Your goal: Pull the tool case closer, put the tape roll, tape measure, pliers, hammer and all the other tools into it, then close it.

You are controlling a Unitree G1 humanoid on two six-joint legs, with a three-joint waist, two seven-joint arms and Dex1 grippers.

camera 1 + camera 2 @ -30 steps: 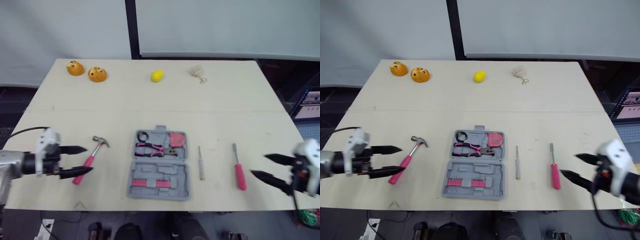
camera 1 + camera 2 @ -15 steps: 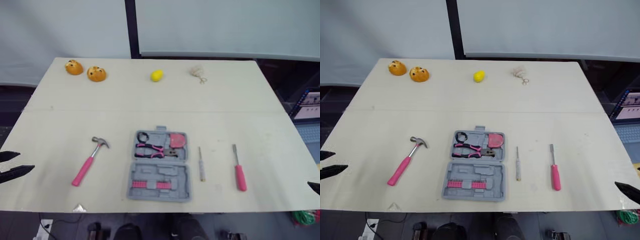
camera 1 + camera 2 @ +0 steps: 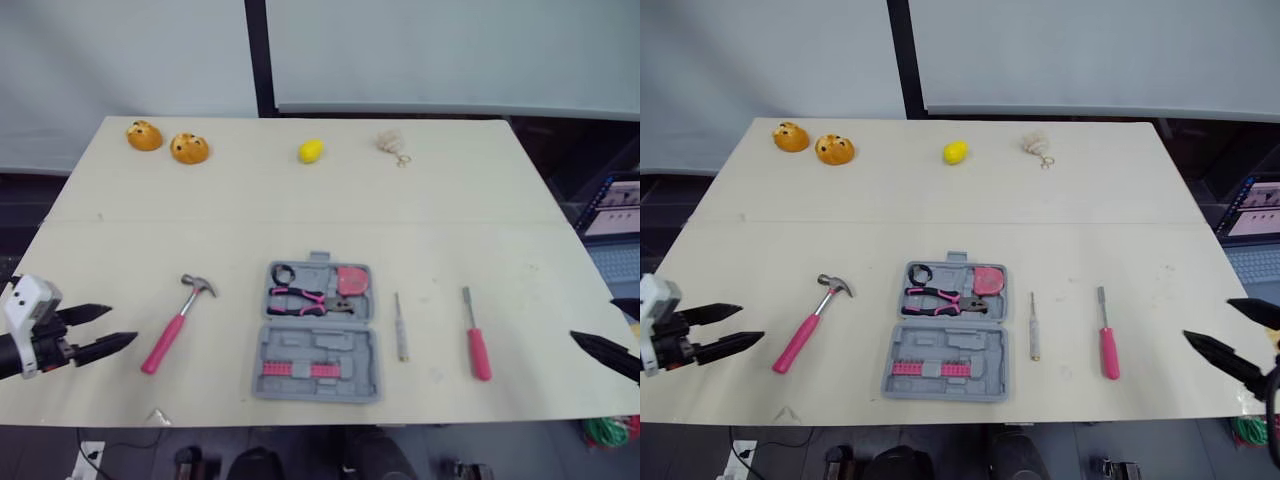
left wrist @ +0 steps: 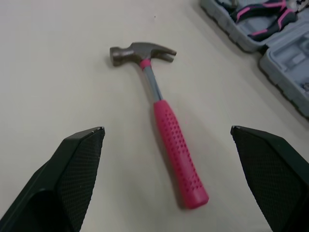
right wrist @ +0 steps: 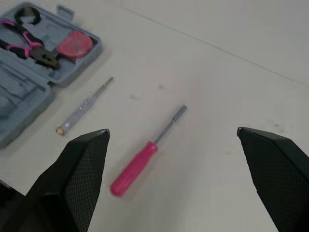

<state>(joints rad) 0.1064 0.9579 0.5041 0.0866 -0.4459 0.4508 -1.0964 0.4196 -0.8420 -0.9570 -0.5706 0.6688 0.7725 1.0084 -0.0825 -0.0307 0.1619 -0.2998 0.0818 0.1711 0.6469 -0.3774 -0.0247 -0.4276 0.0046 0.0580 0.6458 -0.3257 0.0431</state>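
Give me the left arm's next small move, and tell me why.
Probably ease the left gripper forward and down over the pink handle of the hammer. Its fingers are open. The hammer lies on the table just ahead, lined up between them in the left wrist view. It is outside the open tool case, which sits to its right.

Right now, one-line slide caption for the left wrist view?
Open left hand aimed at the pink-handled hammer lying on the table, corner of the open tool case beyond it.
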